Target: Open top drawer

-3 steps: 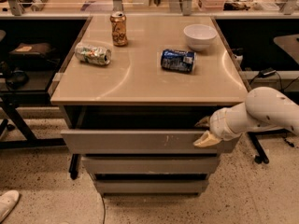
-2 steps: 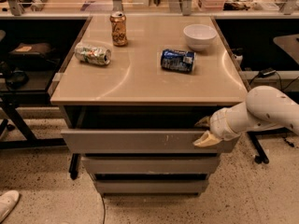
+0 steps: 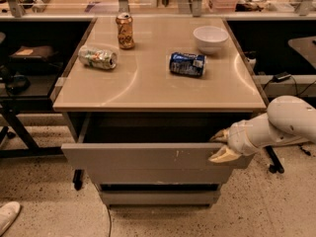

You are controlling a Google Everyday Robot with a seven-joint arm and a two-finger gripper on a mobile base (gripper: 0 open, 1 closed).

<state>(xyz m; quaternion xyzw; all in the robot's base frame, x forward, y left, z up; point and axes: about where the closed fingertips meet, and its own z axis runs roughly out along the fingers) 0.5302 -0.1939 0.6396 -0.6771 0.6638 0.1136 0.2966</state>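
The top drawer [image 3: 148, 156] is the wide grey front with small white scratches right of centre. It stands pulled partly out from under the tan tabletop [image 3: 148, 90], with a dark gap behind it. My gripper [image 3: 221, 145], on a white arm reaching in from the right, is at the drawer front's right end. One finger sits behind the top edge and one in front, still open around the panel. Two narrower grey drawer fronts [image 3: 158, 177] sit closed below.
On the tabletop are an upright can [image 3: 125, 30], a crushed can [image 3: 97, 57] lying on its side, a blue can [image 3: 187, 64] on its side and a white bowl [image 3: 210, 37]. A black desk [image 3: 24, 58] stands left, cables [image 3: 284, 78] right, a white shoe [image 3: 7, 216] bottom left.
The top drawer front has slid slightly further out toward the camera, and my gripper has moved with it, still at its right end.
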